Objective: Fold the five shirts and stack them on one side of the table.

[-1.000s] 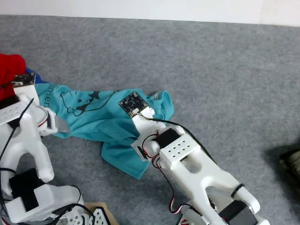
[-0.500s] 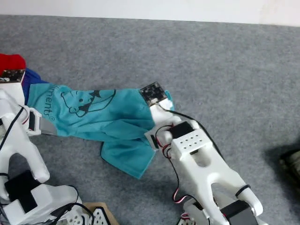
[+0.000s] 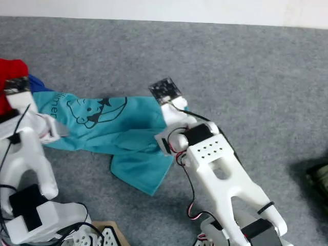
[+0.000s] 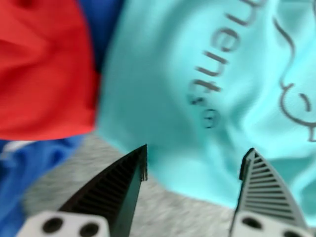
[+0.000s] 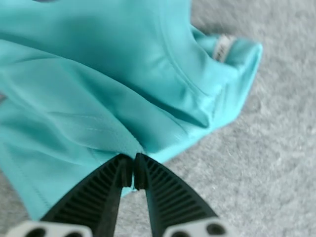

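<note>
Left of centre in the high view, a teal shirt lies stretched on the grey desk, its centre-side edge pinched by the right pincer, while the left pincer gapes wide over its far-left edge.

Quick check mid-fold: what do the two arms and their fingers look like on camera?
The left arm and right arm are white shells with black motors. Thin black and red cables loop along the right one, and a small dark circuit board sits at each wrist. The fingers are black, ribbed and tapered.
</note>
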Controlling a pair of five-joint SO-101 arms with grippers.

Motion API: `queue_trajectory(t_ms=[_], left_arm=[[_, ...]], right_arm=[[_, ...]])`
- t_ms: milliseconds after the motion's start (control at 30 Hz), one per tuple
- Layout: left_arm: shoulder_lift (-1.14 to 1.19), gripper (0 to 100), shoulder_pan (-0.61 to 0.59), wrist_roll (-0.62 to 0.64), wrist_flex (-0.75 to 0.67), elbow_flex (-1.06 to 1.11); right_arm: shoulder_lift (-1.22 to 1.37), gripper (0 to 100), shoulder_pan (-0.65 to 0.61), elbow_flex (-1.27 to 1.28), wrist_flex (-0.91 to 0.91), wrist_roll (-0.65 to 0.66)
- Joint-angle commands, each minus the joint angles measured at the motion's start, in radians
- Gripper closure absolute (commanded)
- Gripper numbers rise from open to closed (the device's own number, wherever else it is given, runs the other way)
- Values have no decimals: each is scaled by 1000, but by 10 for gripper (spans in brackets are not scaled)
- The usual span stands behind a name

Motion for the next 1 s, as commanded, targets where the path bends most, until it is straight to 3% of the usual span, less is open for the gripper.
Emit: queue_trajectory(t_ms=[0, 233, 633, 833, 967], left_arm=[[-12, 691, 91, 107, -157, 117], [-15, 691, 117, 229, -315, 243], [-16, 693, 111, 229, -321, 254], [-16, 837, 99, 227, -321, 254], [-16, 909, 99, 227, -322, 252]], right_arm=[[-25, 992, -39, -114, 28, 11], [139, 992, -38, -272, 59, 12], [469, 980, 16, -630, 107, 51], [490, 780, 28, -664, 102, 60], [484, 767, 28, -685, 166, 61]])
